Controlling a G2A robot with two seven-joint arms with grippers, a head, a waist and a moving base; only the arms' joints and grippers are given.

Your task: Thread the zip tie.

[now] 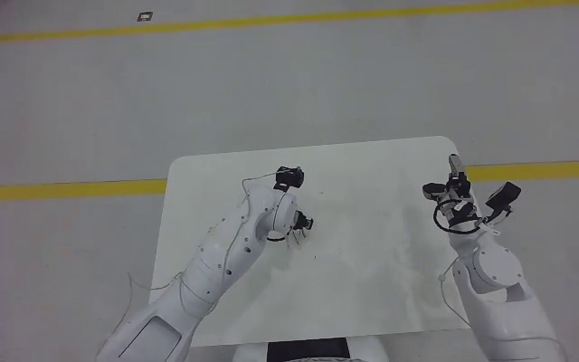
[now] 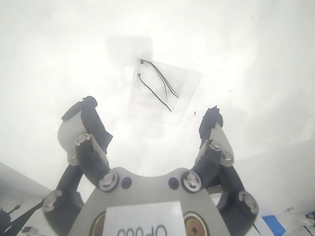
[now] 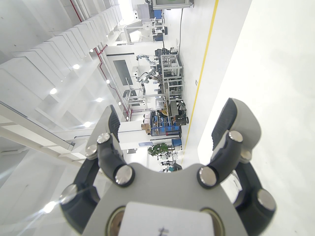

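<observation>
**A:** What did the top view give you?

**B:** A white surface [image 1: 362,271] on a grey floor [image 1: 271,90] marked with a yellow line [image 1: 271,20]. The left tool [image 1: 297,199] hung over the left-middle part of the surface. The right tool [image 1: 479,181] sat at its right edge, near the far corner.

**A:** And the left wrist view?

**B:** The left tool [image 2: 147,109] stood wide and held nothing, its black-tipped fingers [image 2: 212,121] well apart. It pointed down at the surface. Beyond the fingertips a clear sheet [image 2: 187,79] lay flat, and the black zip ties [image 2: 153,93] rested loose on it. Their heads were near one corner of the sheet and their tails ran toward its middle, some of them crossing. I could not tell whether there were two or three.

**A:** Was the tool touching them?

**B:** No, it was apart from both the ties and the sheet.

**A:** And the right wrist view?

**B:** The right tool [image 3: 169,111] was wide as well, with nothing between its ribbed pads [image 3: 221,121]. It pointed out past the edge of the surface, along the floor with its yellow line, toward machinery in the room beyond.
</observation>
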